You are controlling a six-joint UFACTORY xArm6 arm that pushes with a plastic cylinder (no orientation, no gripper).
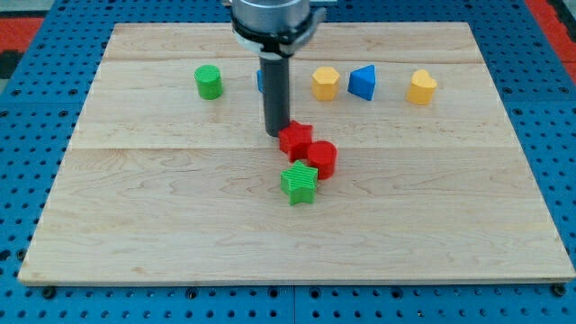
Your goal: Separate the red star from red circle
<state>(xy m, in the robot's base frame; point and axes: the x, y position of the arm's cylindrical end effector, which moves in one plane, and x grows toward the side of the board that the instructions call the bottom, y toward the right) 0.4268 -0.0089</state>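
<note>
The red star (296, 139) lies near the board's middle. The red circle (322, 158) touches it on its lower right. My tip (274, 133) stands right at the red star's left edge, touching or nearly touching it. A green star (299, 183) sits just below the two red blocks, close against the red circle.
Along the view's top stand a green cylinder (209, 82), a blue block (260, 81) mostly hidden behind the rod, a yellow hexagon (325, 83), a blue triangle (362, 83) and a yellow block (421, 87). The wooden board (135, 207) lies on a blue pegboard.
</note>
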